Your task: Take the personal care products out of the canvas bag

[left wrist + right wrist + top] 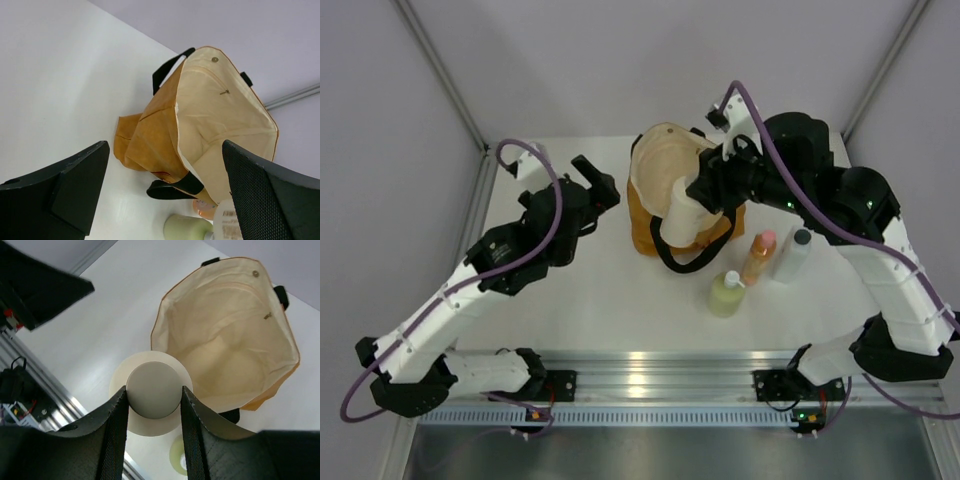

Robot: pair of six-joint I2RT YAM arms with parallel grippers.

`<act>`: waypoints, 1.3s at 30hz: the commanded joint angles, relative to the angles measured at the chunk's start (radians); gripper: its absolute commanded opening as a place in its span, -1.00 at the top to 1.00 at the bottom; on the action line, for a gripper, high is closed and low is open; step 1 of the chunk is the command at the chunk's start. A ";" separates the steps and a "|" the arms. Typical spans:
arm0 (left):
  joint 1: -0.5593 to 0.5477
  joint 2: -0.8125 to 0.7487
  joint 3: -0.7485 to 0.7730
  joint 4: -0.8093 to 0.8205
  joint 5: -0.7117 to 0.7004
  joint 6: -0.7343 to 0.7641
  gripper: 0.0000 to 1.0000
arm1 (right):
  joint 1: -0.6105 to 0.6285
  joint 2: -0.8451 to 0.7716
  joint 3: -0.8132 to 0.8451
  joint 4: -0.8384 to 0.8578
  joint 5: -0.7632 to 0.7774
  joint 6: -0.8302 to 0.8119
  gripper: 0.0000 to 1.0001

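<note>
Cream jar (152, 390) gripped in my right jaws over the near rim of the canvas bag (665, 165) | left jaws wide, empty, left of bag | orange bottle (760, 255), whitish bottle (793, 255), pump bottle (727, 295) upright on counter (610, 290)

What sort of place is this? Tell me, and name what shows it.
Probably a robotics lab test cell: left arm and right arm bolted at an aluminium rail, a white table, plain grey panels on metal struts.

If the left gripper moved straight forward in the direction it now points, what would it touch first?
Most likely the canvas bag: the left gripper, open, points at its orange side, and nothing shows between them. Exact depth is unclear.
</note>
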 commanded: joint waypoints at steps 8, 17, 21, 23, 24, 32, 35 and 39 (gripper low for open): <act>-0.001 -0.138 -0.031 0.005 -0.026 0.138 -0.97 | 0.302 -0.133 -0.238 0.232 0.088 -0.113 1.00; -0.001 -0.230 -0.039 -0.096 0.011 0.159 -0.96 | 0.430 -0.241 -0.629 0.565 0.188 -0.101 1.00; -0.001 -0.261 -0.053 -0.142 0.022 0.155 -0.97 | 0.453 -0.301 -0.819 0.718 0.258 -0.096 1.00; -0.001 -0.273 -0.062 -0.154 0.033 0.158 -0.97 | 0.460 -0.339 -0.929 0.786 0.275 -0.056 1.00; -0.001 -0.275 -0.070 -0.159 0.046 0.162 -0.97 | 0.462 -0.347 -0.960 0.835 0.293 -0.052 1.00; -0.001 -0.292 -0.094 -0.202 0.111 0.182 -0.97 | 0.479 -0.380 -1.140 0.886 0.372 -0.012 1.00; -0.001 -0.299 -0.107 -0.209 0.135 0.199 -0.97 | 0.479 -0.412 -1.207 0.924 0.393 0.002 1.00; -0.001 -0.299 -0.119 -0.235 0.167 0.201 -0.97 | 0.480 -0.466 -1.321 1.002 0.393 0.008 1.00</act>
